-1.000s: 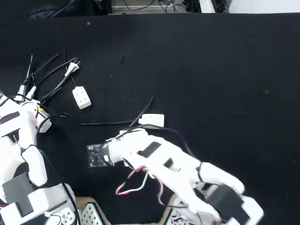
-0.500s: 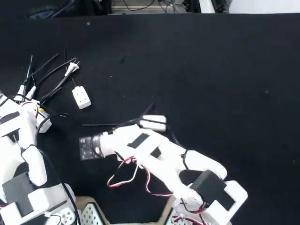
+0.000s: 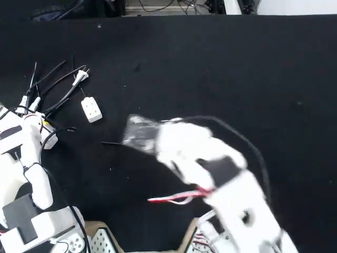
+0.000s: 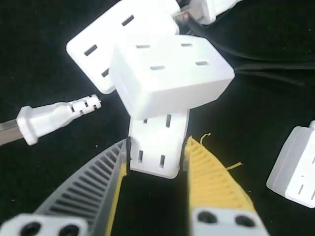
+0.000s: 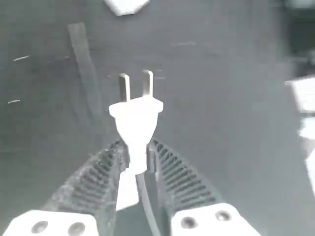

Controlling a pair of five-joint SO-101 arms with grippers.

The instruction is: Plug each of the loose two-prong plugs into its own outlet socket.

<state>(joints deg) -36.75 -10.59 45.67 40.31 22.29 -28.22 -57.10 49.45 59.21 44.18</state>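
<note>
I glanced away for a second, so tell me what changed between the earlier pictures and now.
The right arm swung from low by the near edge up toward mid-table, its black cable arcing behind it; the right gripper is shut on a two-prong plug. The left gripper, shut on an outlet socket, the small socket and the loose plug stayed put.

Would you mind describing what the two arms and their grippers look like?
Both arms are white with black sections. The right arm trails red and white wires. The left gripper has ribbed fingers, one grey, one yellow. The right gripper is ribbed too.
</note>
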